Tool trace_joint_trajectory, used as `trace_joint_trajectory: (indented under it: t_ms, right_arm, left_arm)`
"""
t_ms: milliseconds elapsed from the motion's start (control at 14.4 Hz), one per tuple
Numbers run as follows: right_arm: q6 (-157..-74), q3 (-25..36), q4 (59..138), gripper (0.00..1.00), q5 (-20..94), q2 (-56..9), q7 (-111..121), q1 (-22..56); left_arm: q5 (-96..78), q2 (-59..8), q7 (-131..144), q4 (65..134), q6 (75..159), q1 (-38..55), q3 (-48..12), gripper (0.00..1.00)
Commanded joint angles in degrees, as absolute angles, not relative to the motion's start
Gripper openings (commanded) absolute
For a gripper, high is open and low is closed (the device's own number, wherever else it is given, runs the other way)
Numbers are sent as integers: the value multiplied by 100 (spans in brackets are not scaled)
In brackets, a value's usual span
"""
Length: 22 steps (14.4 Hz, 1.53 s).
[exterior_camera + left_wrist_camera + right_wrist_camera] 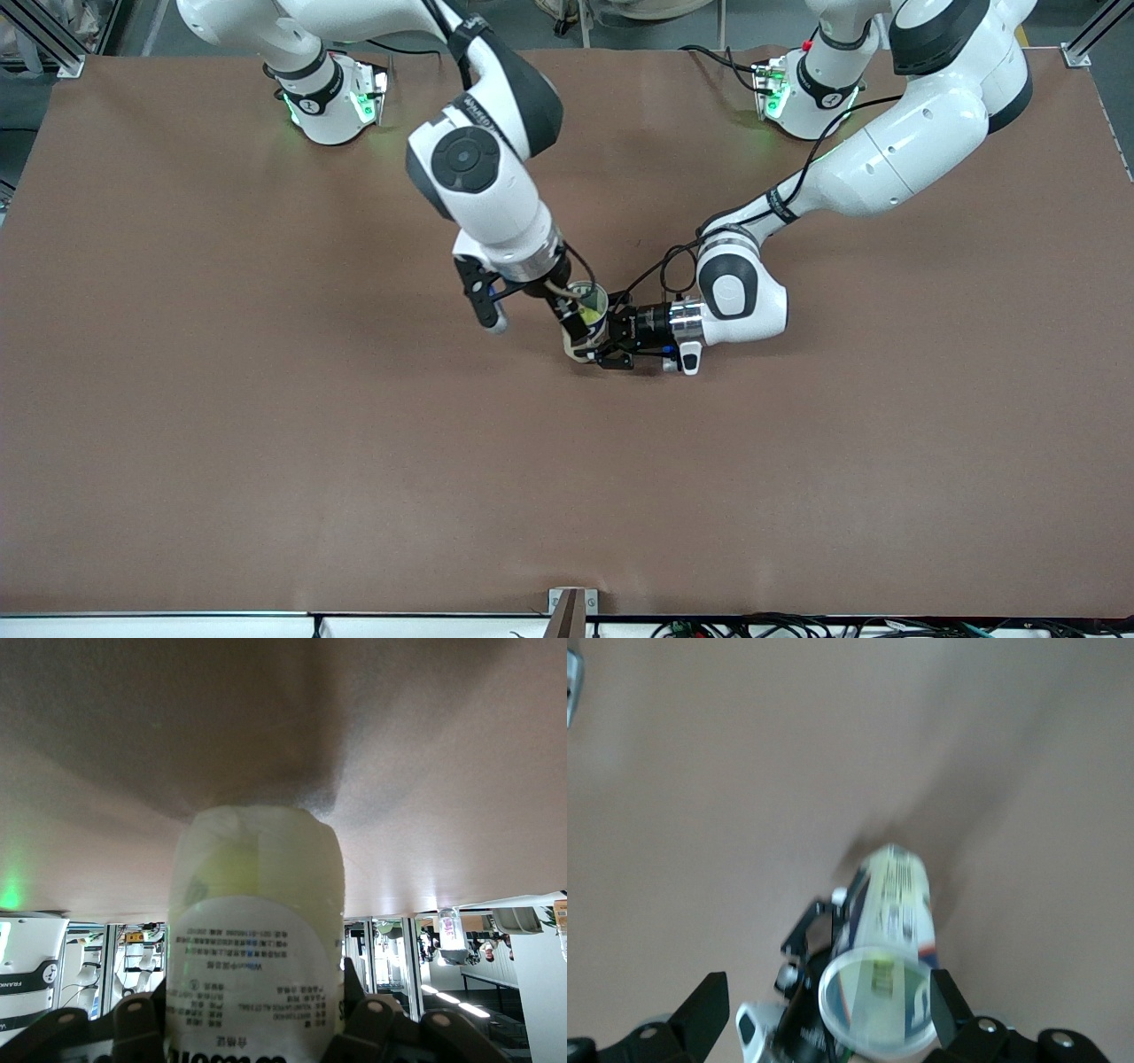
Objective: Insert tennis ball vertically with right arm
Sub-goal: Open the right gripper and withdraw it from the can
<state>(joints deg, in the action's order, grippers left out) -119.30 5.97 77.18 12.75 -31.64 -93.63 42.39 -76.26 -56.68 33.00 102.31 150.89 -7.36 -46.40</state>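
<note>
The tennis ball [879,977] sits inside the clear tube [588,321], seen as a yellow-green patch through the open mouth in the right wrist view and as a pale yellow shape through the wall [232,870] in the left wrist view. The tube stands upright near the middle of the brown bench [266,425], mouth up, with a printed label around its body.

The right tool [532,312] hangs directly over the tube's mouth, its two black fingers [704,1012] spread wide to either side of the rim and grasping nothing (the ball lies below them, in the tube, free of the fingers). The right arm [483,168] comes in from its base at the right arm's end of the bench, bends at a high elbow and points its wrist steeply downward over the tube.

The left tool [609,341] lies low, close to the bench surface, and is clenched on the side of the tube, its fingers [372,1023] pressing the label from both sides. The left arm [895,159] reaches from its own base with the forearm sloping down and the wrist turned level, so that its tool meets the tube sideways, on the side toward the left arm's end of the bench.
</note>
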Motion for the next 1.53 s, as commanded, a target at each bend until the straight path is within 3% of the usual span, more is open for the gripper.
trace_joint_trajectory:
  t_ms: [0, 208, 555, 693, 832, 971, 1248, 1456]
  right_arm:
    - [-11315, 527, 7690, 100, 1187, -3164, -7933, 3448]
    - [-10513, 527, 7795, 100, 951, -3147, -5843, 2534]
    - [-10485, 527, 8314, 100, 537, -3015, -2608, 987]
    - [-10512, 527, 8306, 100, 309, -3015, -1376, 398]
    - [-10512, 527, 8279, 100, -77, -2988, -226, -68]
    - [-10494, 527, 8236, 100, -114, -2918, 847, -551]
    - [-10407, 527, 8218, 100, -88, -2532, 1170, -896]
    - [-9452, 475, 7649, 100, -44, -2452, 661, -870]
  left_arm:
    - [-7778, -5616, 3287, 10187, 15029, -651, -4536, 68]
    - [-7787, -5642, 3296, 10117, 15029, -554, -4439, 69]
    - [-7919, -5651, 3305, 10055, 15012, -431, -4289, 70]
    - [-7928, -5651, 3313, 10037, 15012, -431, -4289, 78]
    - [-7928, -5651, 3313, 10037, 15012, -431, -4289, 99]
    - [-7928, -5643, 3313, 10037, 15012, -439, -4289, 100]
    - [-7936, -5634, 3331, 10028, 15012, -431, -4289, 100]
    - [-7937, -5608, 3331, 10055, 15003, -448, -4289, 100]
